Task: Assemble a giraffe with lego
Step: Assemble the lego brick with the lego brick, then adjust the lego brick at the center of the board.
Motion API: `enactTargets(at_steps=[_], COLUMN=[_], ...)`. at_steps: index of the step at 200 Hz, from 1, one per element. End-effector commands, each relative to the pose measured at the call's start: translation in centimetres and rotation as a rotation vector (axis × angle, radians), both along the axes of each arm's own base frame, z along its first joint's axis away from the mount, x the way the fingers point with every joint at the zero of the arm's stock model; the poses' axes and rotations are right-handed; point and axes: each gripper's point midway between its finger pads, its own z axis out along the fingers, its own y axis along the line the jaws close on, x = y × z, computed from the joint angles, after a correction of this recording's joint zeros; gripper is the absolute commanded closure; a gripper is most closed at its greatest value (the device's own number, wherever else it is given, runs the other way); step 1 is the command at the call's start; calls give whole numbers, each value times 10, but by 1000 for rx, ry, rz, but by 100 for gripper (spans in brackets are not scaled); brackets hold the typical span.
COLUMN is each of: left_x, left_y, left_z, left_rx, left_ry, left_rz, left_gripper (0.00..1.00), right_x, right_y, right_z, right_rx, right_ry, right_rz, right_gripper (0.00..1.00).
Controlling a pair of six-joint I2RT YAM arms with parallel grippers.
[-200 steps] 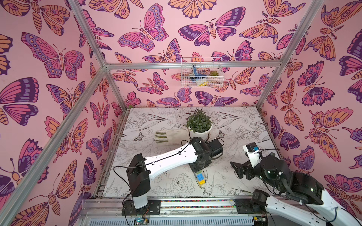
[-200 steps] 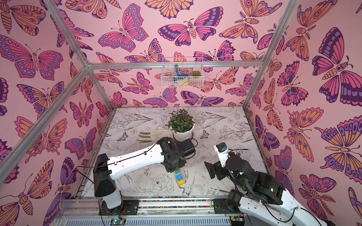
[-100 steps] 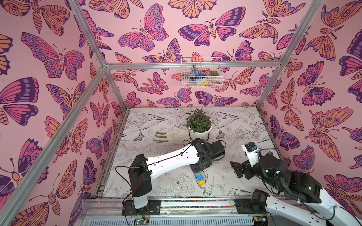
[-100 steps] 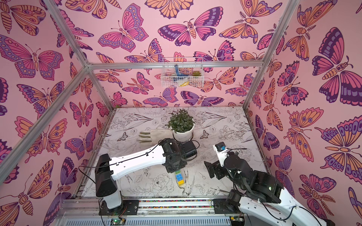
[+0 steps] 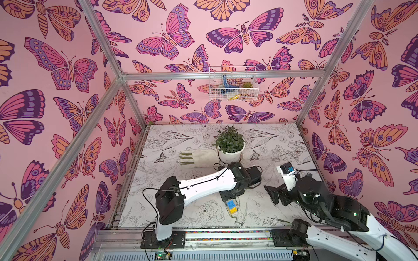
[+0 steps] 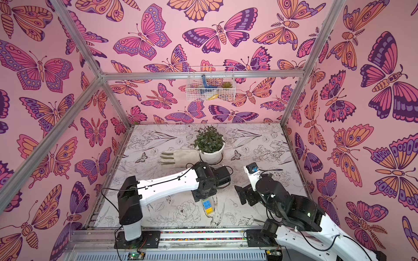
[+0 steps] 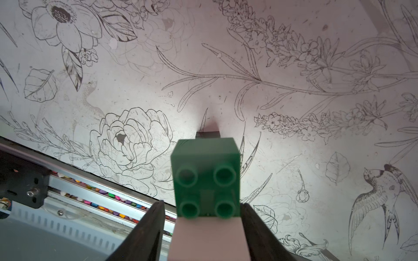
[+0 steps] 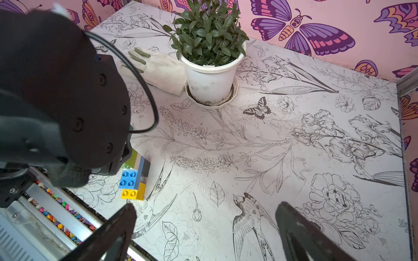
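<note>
Left gripper point(image 7: 202, 203) parted, loosely astride tall thin plastic brick giraffe point(image 5: 231, 206) standing on flower-printed white table point(image 5: 271, 140) near front rail: dark green studded head, white-and-lime neck, blue body, yellow and black legs. Right gripper point(image 8: 205, 205) wide open, hovering.

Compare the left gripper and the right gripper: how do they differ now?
The left gripper stands around the giraffe; the right gripper has nothing in it. The left fingers stand narrow, the right fingers wide apart. Both have dark fingers.
</note>
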Motion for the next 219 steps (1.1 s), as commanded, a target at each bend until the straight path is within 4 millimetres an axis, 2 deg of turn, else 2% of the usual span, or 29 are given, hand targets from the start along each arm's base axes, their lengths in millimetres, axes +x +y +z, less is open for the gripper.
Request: enactTargets(at_steps=[1, 26, 46, 67, 79, 95, 123, 151, 177, 199, 219], left_x=[4, 4, -2, -13, -20, -34, -47, -37, -33, -29, -29], left_y=[8, 6, 10, 32, 47, 59, 49, 33, 3, 13, 15], left_z=[21, 39, 54, 67, 67, 52, 29, 13, -11, -30, -37], left_rx=[-1, -34, -52, -6, 46, 59, -5, 54, -31, -69, -140], left_ry=[-55, -94, -133, -235, -326, -389, -488, -630, -742, -756, -783], left_rz=[-23, -65, -132, -268, -376, -507, -664, -719, -806, -805, -849], left_gripper=[33, 21, 18, 16, 13, 12, 4, 0, 0, 0, 0], right_x=[1, 2, 2, 1, 0, -1, -5, -14, -20, -27, -32], right_y=[-6, -5, -5, 1, 6, 13, 21, 31, 32, 26, 14], right_z=[5, 5, 7, 5, 2, -4, -28, -48, -63, -74, -82], right_rx=[0, -13, -23, -28, -34, -39, -29, 53, 108, 109, 75], right_ry=[-9, -8, -8, 16, 41, 80, 196, 309, 381, 433, 459], right_rz=[-26, -23, -18, 6, 18, 37, 9, -17, -65, -99, -138], right_gripper=[1, 1, 1, 1, 1, 1, 1, 1, 1, 0, 0])
